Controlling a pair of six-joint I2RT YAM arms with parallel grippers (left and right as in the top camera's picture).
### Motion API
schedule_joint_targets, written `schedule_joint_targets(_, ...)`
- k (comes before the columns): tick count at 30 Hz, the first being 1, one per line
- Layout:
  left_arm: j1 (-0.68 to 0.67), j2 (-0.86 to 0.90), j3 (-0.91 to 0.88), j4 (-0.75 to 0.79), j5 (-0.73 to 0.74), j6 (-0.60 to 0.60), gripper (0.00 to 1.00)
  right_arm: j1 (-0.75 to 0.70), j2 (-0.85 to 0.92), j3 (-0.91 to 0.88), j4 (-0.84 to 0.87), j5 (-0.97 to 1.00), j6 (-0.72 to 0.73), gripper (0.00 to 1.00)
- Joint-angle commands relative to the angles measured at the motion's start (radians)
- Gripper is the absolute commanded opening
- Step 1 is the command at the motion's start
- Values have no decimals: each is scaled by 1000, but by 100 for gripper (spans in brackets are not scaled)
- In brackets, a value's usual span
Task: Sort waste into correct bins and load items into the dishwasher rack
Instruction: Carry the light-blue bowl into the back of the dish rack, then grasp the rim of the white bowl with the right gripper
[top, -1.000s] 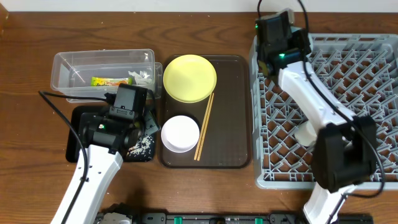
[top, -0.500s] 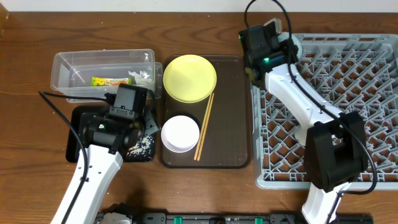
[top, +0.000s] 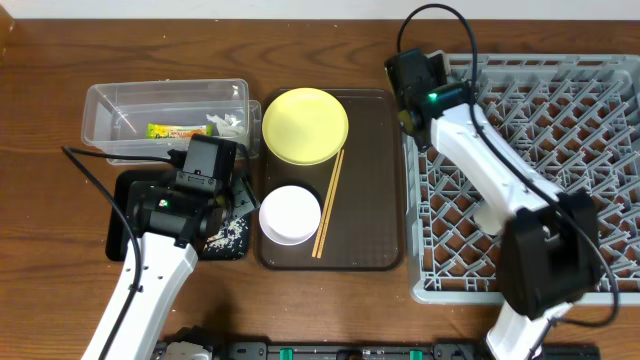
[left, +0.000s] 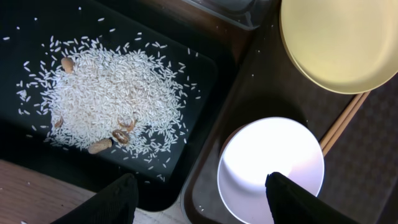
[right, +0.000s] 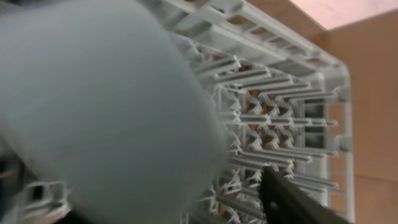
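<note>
Non-job stuff here: a brown serving tray (top: 375, 200) sits pretty much dead centre of the overhead shot. It's rectangular with rounded corners and a raised rim, long side running 12 to 6. It lies flat on a dark wood-grain desk (top: 40, 300). The left wrist cam also catches a few tan peanut-looking bits (left: 99, 147) around 9 o'clock, though I can't tell exactly what they are.

White rounded shells are used for the long links on the left arm (top: 150, 280) and right arm (top: 490, 160), with chunky black housings at the joints. A tiny green light (top: 165, 203) is lit on each, thin black cables (top: 90, 170) are looped off, and the fingertips (left: 106, 200) are done in matte black.
</note>
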Motion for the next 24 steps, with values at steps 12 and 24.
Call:
schedule_joint_targets(12, 6, -5, 10, -25, -33, 18, 69, 12, -241, 2, -87, -793, 32, 67)
schedule_joint_targets(24, 172, -16, 10, -145, -91, -50, 70, 187, -93, 0, -121, -987, 32, 72)
